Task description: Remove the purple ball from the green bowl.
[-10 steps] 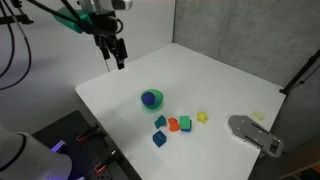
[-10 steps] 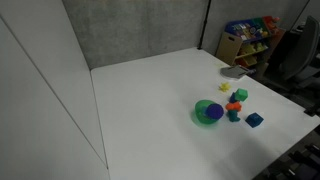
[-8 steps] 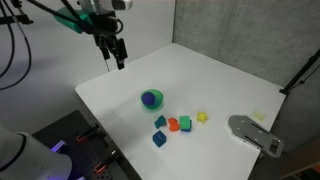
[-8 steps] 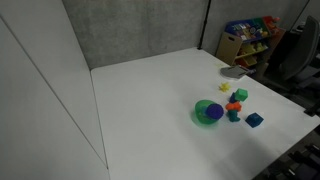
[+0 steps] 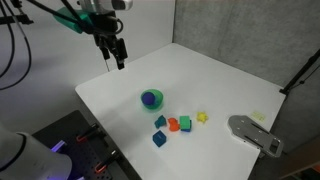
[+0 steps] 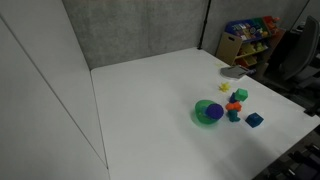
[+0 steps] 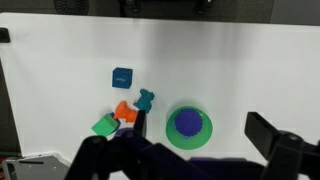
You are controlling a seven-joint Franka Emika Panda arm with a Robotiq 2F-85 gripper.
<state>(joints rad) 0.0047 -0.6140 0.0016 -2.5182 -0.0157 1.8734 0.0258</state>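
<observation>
The purple ball (image 5: 151, 98) sits inside the green bowl (image 5: 158, 104) on the white table; both exterior views show it, and so does the wrist view. In the wrist view the ball (image 7: 187, 122) lies in the bowl (image 7: 205, 136), low in the frame between my two dark fingers. My gripper (image 5: 116, 58) hangs open and empty high above the table, roughly over the bowl. In an exterior view the ball (image 6: 211, 112) and bowl (image 6: 199, 108) show, but my gripper does not.
Small blocks lie beside the bowl: two blue (image 5: 159, 139), an orange (image 5: 173, 125), a green cube (image 5: 184, 122), a yellow piece (image 5: 202, 117). A grey object (image 5: 250, 131) lies at the table's right edge. A shelf of toys (image 6: 248, 38) stands behind the table.
</observation>
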